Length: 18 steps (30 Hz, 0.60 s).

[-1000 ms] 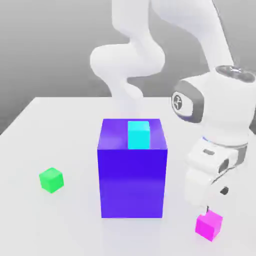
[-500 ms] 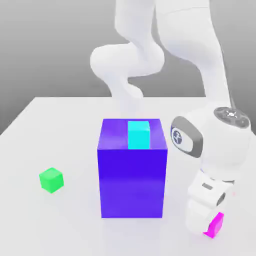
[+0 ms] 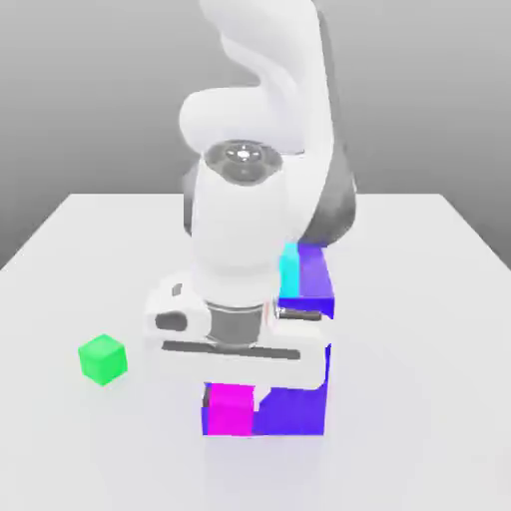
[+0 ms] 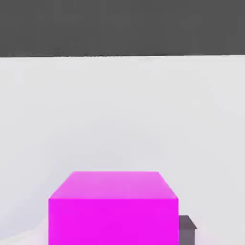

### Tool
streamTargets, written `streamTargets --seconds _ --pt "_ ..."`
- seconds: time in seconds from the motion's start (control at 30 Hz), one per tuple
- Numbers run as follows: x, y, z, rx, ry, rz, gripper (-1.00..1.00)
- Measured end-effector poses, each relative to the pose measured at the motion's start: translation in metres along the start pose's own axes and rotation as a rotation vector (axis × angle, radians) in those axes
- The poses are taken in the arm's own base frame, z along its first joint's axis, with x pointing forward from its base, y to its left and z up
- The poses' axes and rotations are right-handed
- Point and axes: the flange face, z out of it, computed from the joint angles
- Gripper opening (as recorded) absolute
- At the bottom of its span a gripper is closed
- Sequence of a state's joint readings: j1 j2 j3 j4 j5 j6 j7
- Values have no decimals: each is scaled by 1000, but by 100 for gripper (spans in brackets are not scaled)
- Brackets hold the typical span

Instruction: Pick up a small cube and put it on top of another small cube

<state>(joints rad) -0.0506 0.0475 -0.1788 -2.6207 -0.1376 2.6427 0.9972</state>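
Note:
The small magenta cube (image 3: 231, 411) sits right under my hand, and my gripper (image 3: 236, 391) is shut on it. In the exterior view it shows in front of the lower left part of the big blue-violet block (image 3: 299, 409). The hand view shows the magenta cube (image 4: 113, 208) close up, with a dark fingertip (image 4: 186, 228) beside it and bare white table beyond. The small green cube (image 3: 103, 359) rests on the table (image 3: 419, 419) at the exterior view's left, well apart from my hand. My arm hides most of the block.
A cyan cube (image 3: 288, 271) lies on top of the blue-violet block, partly hidden behind my wrist. The white table extends on all sides of the block, with its far edge against a grey backdrop.
My hand dropped onto the magenta cube at the exterior view's right, shut on it, then swung left with it to the front of the blue-violet block. The green cube stayed put.

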Motion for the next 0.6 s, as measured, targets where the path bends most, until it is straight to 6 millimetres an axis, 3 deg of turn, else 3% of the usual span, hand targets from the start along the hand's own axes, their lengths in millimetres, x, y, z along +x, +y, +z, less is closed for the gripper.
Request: streamTargets --seconds 0.17,0.4,0.47,0.6 --pt "48 88 -3 1 -17 434 -100" --pt "64 198 0 16 -70 995 -100" --pt "55 212 5 29 -73 1074 -100" --pt "52 213 33 38 -78 1099 -100"
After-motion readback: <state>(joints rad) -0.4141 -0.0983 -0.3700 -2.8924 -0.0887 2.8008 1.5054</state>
